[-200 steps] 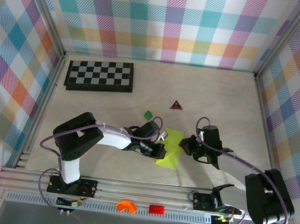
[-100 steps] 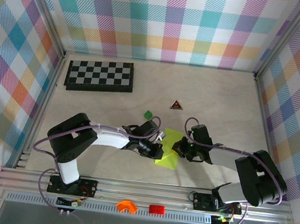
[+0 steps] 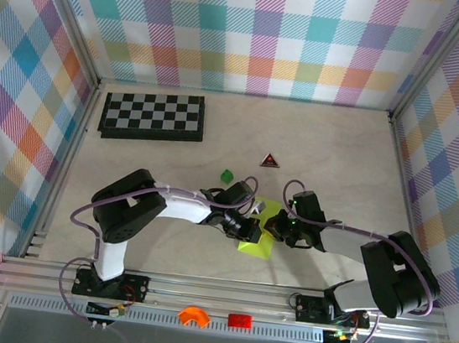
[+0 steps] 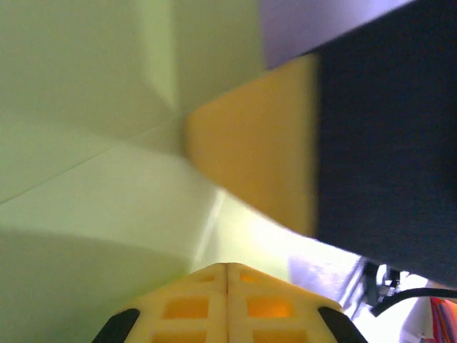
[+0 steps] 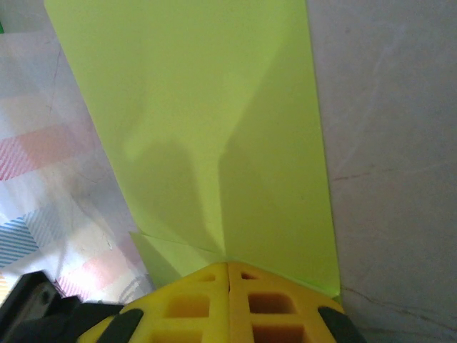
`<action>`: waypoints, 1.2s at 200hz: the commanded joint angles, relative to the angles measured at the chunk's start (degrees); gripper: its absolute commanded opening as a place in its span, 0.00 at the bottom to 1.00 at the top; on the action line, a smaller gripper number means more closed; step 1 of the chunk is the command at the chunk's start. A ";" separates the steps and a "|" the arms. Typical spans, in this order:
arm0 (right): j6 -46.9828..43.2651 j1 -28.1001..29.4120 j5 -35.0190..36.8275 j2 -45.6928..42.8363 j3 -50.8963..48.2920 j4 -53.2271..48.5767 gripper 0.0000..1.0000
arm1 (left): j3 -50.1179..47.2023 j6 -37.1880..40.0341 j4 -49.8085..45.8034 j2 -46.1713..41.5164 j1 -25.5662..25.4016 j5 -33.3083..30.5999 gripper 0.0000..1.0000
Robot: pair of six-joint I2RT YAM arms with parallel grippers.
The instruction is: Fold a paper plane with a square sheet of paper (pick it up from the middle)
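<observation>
The paper plane is a partly folded lime yellow-green sheet point(image 3: 255, 244) lying on the table between the two arms. In the left wrist view its creased flaps point(image 4: 107, 200) spread ahead of my left gripper point(image 4: 227, 266), which is shut with its tips against the paper. My left gripper point(image 3: 249, 225) comes in from the left and my right gripper point(image 3: 278, 227) from the right, almost meeting over the sheet's middle. The right gripper point(image 5: 228, 264) is shut too, its tips resting on a flat flap point(image 5: 214, 107) beside a crease. No paper shows between either pair of jaws.
A folded chessboard point(image 3: 153, 116) lies at the back left. A tiny green block point(image 3: 227, 174) and a dark triangular piece point(image 3: 271, 161) sit just beyond the paper. An orange part point(image 3: 192, 315) and a red part point(image 3: 239, 320) rest on the front rail. Plaid walls enclose the table.
The right gripper swung left onto the paper's right edge and now holds still there. The left gripper slid right over the sheet, so both now cover its middle.
</observation>
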 commanded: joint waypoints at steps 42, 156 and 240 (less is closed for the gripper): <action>-1.98 -0.35 5.04 2.46 -2.61 -6.00 0.00 | -8.80 -0.41 -0.60 -2.88 -0.53 2.07 0.07; -2.18 -0.51 4.95 2.82 -2.26 -6.10 0.00 | -13.27 5.60 -9.24 -8.50 -0.62 -0.70 0.10; -2.04 -0.53 3.82 3.12 -1.65 -5.09 0.00 | -13.47 1.85 -1.65 -15.76 -0.56 -0.48 0.12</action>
